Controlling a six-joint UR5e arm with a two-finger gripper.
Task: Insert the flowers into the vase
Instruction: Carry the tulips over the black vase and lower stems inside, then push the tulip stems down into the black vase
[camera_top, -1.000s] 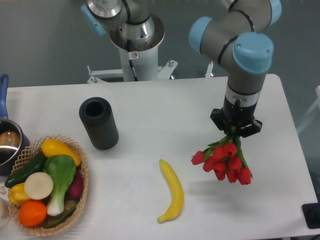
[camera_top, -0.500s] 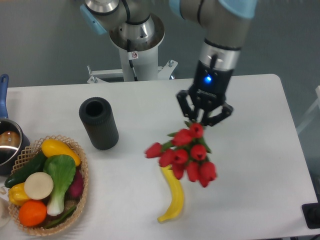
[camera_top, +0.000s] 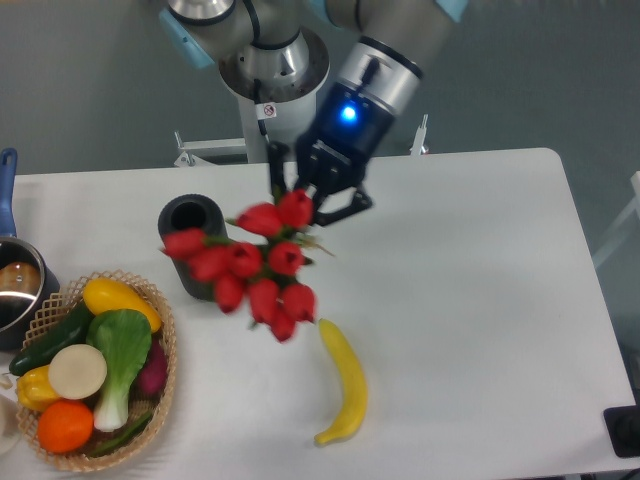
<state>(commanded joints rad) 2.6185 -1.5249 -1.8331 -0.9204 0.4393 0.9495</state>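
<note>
White counter (camera_top: 480, 300) is filling the scene beneath the arm. Its fingers (camera_top: 318, 196) are pinching the flowers (camera_top: 255, 265) by the stems, holding the red buds aloft, overlapping the right side of the black vase (camera_top: 190, 225), which is standing upright, with a banana (camera_top: 345, 385) lying near right.

White table (camera_top: 480, 300) (vase (camera_top: 190, 222), banana (camera_top: 345, 380), basket (camera_top: 160, 400))

The arm (camera_top: 372, 75) slants down-left, jaws clamped shut.
</note>
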